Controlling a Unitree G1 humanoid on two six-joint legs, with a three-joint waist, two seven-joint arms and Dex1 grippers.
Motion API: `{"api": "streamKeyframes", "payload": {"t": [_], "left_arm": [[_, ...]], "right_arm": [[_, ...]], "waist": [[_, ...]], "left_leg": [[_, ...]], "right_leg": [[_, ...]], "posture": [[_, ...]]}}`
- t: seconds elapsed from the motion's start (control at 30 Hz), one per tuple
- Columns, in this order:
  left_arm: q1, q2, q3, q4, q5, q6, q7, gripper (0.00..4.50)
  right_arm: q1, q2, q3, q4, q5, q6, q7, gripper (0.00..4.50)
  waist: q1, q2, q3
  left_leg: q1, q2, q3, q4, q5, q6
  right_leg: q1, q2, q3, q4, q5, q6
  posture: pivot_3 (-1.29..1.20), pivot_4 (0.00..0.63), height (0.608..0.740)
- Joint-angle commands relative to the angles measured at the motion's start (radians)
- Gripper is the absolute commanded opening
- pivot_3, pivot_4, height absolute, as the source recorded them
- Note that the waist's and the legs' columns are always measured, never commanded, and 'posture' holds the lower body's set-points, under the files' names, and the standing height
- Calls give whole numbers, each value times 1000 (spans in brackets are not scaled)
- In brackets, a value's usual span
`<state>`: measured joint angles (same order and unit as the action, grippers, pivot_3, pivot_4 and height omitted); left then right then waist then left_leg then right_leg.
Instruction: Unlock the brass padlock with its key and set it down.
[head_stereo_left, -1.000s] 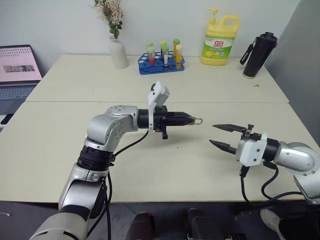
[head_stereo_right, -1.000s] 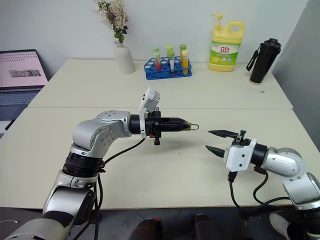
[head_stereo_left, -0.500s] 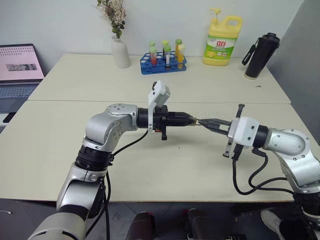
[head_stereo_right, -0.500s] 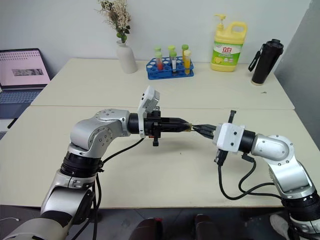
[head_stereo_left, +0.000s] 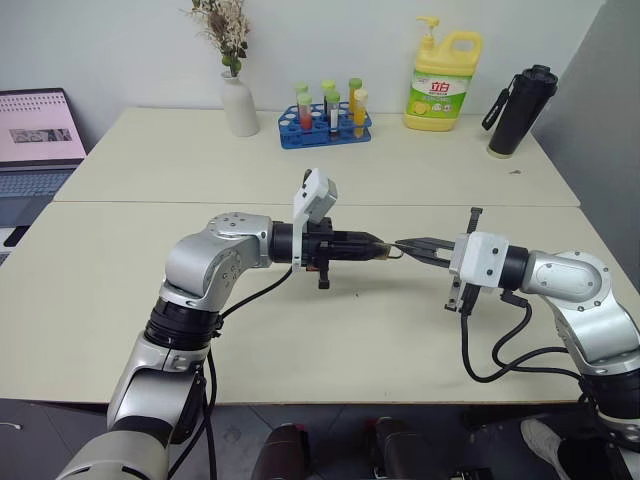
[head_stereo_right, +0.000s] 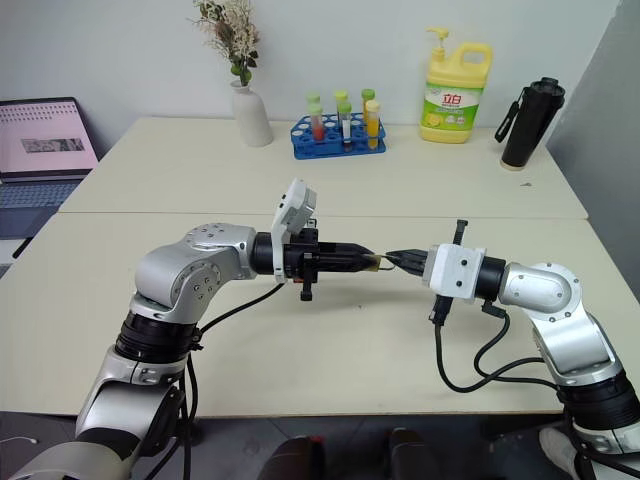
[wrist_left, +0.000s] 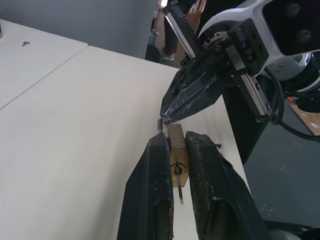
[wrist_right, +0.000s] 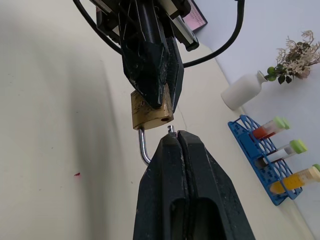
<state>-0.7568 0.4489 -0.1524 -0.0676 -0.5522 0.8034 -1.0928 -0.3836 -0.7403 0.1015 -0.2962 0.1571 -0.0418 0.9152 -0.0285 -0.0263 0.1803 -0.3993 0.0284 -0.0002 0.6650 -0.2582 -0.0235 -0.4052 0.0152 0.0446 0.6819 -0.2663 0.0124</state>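
since a second ago the right gripper (head_stereo_left: 408, 243) has swung in from well apart, fingers now pressed together, pinching the free end of the silvery shackle (wrist_right: 143, 146). just across from its tips, the left gripper (wrist_left: 175, 155) pinches the brass padlock (wrist_right: 151, 112) by its body, held in the air above the table (head_stereo_left: 300, 330). the key (wrist_left: 178, 185) sits in the keyhole between the left fingers. the shackle looks already sprung from the body. risk: the right pinch is thin and at the very tip, so a pull could slip off, or twist the small lock out of the left grip and drop it.
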Motion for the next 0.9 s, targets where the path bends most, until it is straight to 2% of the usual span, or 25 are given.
{"api": "streamKeyframes", "payload": {"t": [0.03, 0.57, 0.9], "left_arm": [[-12, 9, 10, -36, -27, -9, -21, 135], [-2, 40, 8, -61, -57, -14, -72, 135], [2, 42, 8, -55, -48, -18, -66, 135]], "right_arm": [[-20, -12, -9, -2, 1, -35, 30, 0], [-91, -7, 41, 148, -2, -135, 180, 0], [-76, 2, 36, 141, 23, -135, 211, 0]], "waist": [[0, 0, 0], [0, 0, 0], [0, 0, 0]], "left_leg": [[0, 0, 0, 0, 0, 0], [0, 0, 0, 0, 0, 0], [0, 0, 0, 0, 0, 0]], "right_leg": [[0, 0, 0, 0, 0, 0], [0, 0, 0, 0, 0, -1], [0, 0, 0, 0, 0, -1]], "posture": [[0, 150, 740], [0, 150, 740], [0, 150, 740]]}}
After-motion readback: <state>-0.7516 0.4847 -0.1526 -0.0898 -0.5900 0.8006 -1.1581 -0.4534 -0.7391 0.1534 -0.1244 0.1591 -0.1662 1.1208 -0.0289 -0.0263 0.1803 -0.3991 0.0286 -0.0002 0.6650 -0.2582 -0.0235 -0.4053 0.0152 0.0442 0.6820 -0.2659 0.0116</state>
